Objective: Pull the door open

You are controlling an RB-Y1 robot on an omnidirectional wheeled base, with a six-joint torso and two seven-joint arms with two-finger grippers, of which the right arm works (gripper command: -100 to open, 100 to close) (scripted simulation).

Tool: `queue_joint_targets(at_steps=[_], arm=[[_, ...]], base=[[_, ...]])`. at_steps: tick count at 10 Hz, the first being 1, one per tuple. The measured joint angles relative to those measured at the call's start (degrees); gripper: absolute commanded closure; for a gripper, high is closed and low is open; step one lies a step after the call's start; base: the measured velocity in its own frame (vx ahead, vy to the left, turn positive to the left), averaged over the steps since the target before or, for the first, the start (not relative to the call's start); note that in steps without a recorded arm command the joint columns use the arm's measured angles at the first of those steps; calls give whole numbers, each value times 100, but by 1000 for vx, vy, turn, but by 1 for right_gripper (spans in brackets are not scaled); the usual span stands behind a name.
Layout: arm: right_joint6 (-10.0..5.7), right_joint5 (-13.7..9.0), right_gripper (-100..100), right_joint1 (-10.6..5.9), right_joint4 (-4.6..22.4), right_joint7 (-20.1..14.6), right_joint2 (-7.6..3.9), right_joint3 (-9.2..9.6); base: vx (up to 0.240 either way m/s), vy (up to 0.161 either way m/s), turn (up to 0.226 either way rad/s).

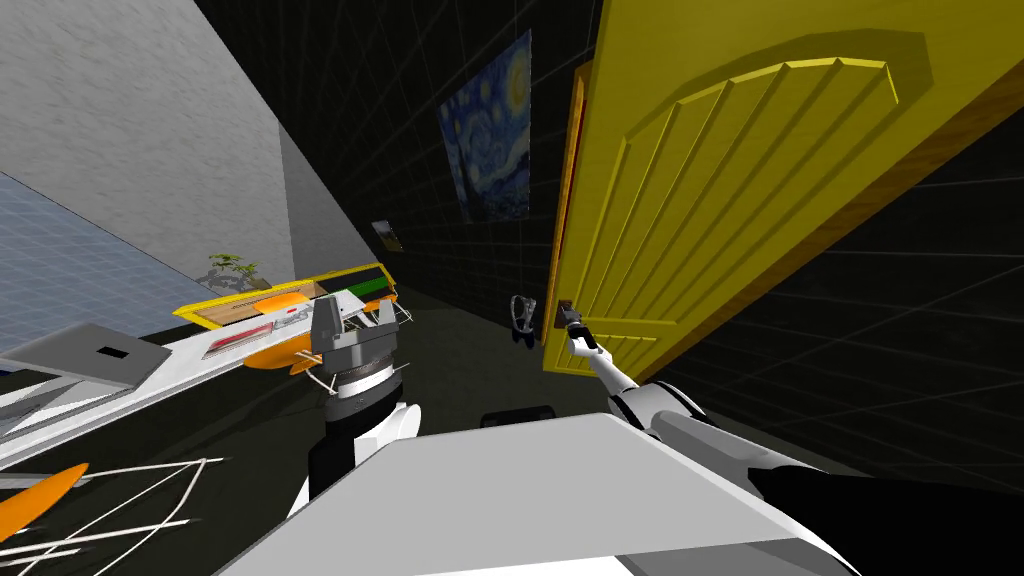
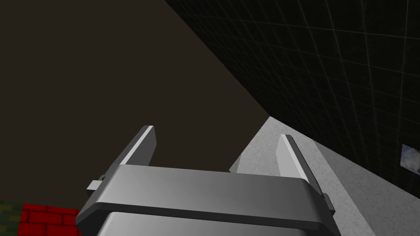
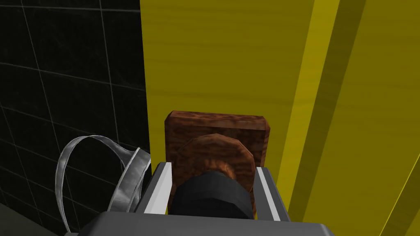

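Note:
The yellow panelled door (image 1: 720, 180) rises ahead on my right, and its free edge appears to stand off from the dark tiled wall. Low on that edge sits a black knob (image 3: 213, 153) on a brown square plate (image 3: 217, 125). My right arm reaches out to it. The right gripper (image 1: 570, 320) (image 3: 213, 166) is shut on the knob, one finger pressing each side. The door face (image 3: 229, 57) lies close behind the knob. My left gripper (image 1: 355, 315) (image 2: 216, 133) is held up in front of my chest, open and holding nothing.
A grey looped object (image 1: 522, 315) (image 3: 98, 172) lies on the floor beside the door's edge. A blue swirled painting (image 1: 488, 130) hangs on the dark tiled wall. A long white table (image 1: 180, 350) on the left has a yellow-edged piece (image 1: 290, 295) and a plant (image 1: 232, 268) beyond it.

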Motion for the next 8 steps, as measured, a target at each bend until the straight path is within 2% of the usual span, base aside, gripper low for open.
queue_joint_targets(at_steps=[2, 4, 6, 8], arm=[[68, 17, 100, 110, -138, -128, -61, 115], [20, 39, 100, 84, -46, -245, -87, 218], [26, 68, 100, 114, -165, -345, -163, 328], [-56, 119, 100, 64, -94, -518, -208, 513]], base=[[-202, -85, 107], [-125, -38, 59], [-196, -103, 97], [-254, -89, 91]])
